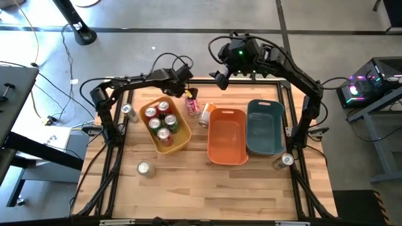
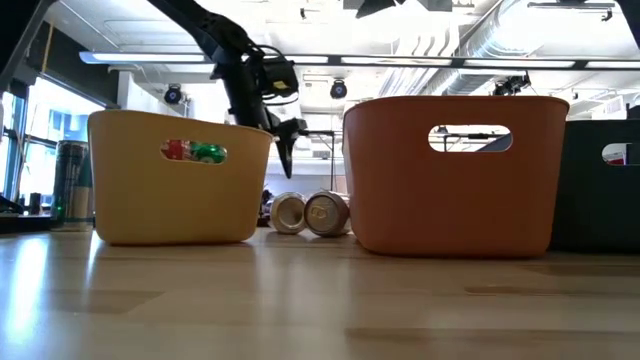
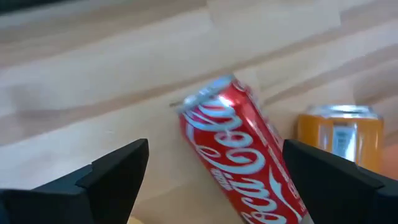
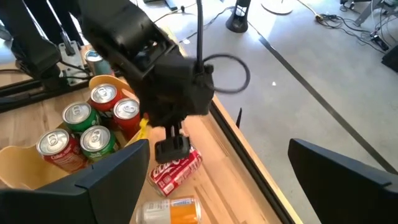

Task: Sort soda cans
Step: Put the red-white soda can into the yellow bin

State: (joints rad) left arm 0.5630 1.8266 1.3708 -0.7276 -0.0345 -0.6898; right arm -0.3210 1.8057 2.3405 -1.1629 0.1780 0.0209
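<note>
A red soda can lies on its side on the wooden table, just beyond the yellow bin, with an orange can lying beside it. My left gripper hangs open a little above the red can, fingers pointing down, one on either side, touching nothing. In the low view the left gripper hangs clear above both lying cans. Several red and green cans stand upright in the yellow bin. My right gripper waits open, high over the far edge.
An orange bin and a teal bin stand side by side right of the yellow one. Loose silver cans stand at the left edge, near front left and by the teal bin's near corner.
</note>
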